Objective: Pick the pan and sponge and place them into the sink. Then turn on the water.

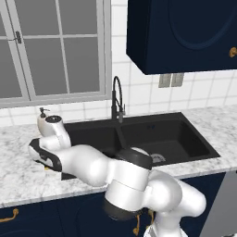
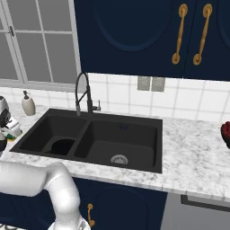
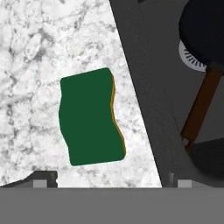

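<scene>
The sponge (image 3: 91,122) lies green side up on the marble counter, a thin yellow edge showing, just beside the sink rim (image 3: 144,87). My gripper (image 3: 111,181) hangs open above it, one fingertip on each side and clear of it. The black pan (image 3: 203,30) rests in the sink's left basin over a steel drain, its reddish-brown handle (image 3: 201,105) pointing toward the rim. In the right base view the pan (image 2: 63,146) shows as a dark round in the left basin, and the sponge (image 2: 12,131) sits at the far left. No water falls from the faucet (image 1: 115,97).
A white soap dispenser (image 1: 43,118) stands on the counter behind my hand. The black gooseneck faucet (image 2: 83,92) rises behind the divider of the sink (image 2: 134,134). The right basin holds only its drain (image 2: 119,159). A red object (image 2: 226,134) sits at the counter's far right.
</scene>
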Motion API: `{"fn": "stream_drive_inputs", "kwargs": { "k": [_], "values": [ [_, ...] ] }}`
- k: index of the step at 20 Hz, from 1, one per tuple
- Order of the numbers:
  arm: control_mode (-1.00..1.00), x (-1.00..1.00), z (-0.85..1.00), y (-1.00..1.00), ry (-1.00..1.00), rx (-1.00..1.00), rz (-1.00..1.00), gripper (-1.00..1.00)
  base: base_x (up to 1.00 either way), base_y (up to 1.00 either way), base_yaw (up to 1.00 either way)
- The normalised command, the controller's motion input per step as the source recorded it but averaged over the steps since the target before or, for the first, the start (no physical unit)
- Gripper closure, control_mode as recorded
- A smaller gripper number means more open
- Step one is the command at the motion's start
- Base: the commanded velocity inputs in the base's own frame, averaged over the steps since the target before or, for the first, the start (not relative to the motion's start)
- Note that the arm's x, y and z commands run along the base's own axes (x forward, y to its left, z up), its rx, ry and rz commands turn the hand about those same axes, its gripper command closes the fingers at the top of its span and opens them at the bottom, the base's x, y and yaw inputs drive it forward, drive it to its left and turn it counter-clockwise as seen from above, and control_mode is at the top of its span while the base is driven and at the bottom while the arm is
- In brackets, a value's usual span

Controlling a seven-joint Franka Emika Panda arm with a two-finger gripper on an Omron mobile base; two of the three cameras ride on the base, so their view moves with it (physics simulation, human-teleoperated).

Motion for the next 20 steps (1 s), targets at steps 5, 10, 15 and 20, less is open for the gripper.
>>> {"fn": "stream_drive_inputs", "kwargs": {
  "k": [5, 10, 15, 20],
  "values": [
    [-1.0, 0.17, -0.29, 0.21, 0.01, -0.05, 0.0, -1.0, 0.0, 0.0, 0.0],
    [-1.0, 0.18, -0.2, 0.18, 0.0, -0.04, 0.0, -1.0, 0.0, 0.0, 0.0],
    [-1.0, 0.02, -0.21, -0.02, 0.0, 0.0, 0.02, -1.0, 0.0, 0.0, 0.0],
    [-1.0, 0.02, -0.18, -0.03, 0.0, 0.0, 0.03, -1.0, 0.0, 0.0, 0.0]
  ]
}}
